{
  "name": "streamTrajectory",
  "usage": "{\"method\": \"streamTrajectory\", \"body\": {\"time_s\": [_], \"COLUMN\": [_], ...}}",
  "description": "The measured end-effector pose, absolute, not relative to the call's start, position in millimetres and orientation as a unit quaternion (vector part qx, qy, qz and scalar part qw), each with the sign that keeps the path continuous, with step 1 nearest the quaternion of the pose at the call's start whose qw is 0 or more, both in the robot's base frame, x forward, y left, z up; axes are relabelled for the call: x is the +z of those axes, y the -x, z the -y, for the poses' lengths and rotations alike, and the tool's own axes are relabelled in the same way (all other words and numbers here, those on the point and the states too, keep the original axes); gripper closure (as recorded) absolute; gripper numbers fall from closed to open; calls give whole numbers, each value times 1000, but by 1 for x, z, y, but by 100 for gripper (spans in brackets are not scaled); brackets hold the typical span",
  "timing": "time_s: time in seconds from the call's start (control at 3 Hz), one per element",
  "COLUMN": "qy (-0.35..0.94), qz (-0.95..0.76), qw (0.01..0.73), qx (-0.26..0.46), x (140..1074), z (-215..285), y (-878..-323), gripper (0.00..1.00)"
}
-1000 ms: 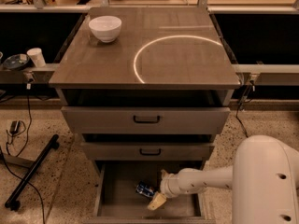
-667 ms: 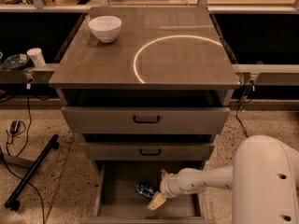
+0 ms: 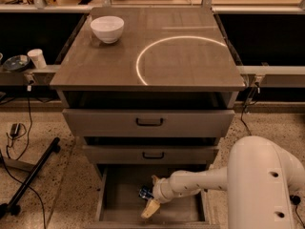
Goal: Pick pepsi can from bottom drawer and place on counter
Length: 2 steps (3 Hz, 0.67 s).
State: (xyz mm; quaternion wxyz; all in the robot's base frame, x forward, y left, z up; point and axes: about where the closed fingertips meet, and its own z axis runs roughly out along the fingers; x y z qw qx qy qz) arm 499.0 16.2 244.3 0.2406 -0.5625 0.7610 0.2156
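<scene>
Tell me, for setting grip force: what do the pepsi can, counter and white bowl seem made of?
Pepsi can: likely thin metal, blue printed, at the end effector in the bottom drawer. Counter: glossy laminate or coated wood; it mirrors a sharp light ring. White bowl: probably glazed ceramic, smooth sheen, possibly plastic.

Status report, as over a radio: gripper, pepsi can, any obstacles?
Gripper down in bottom drawer, at pepsi can. Can on drawer floor, not yet on counter. White bowl at counter's far left corner.
</scene>
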Motion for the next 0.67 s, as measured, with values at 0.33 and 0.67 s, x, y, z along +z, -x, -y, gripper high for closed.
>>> {"method": "streamTrajectory", "body": {"time_s": [0.33, 0.67], "qy": [563, 570], "qz": [-761, -755], "qw": [241, 239], "qx": [216, 216], "x": [244, 242], "z": [-16, -23], "y": [-499, -507], "gripper": [0, 0]}}
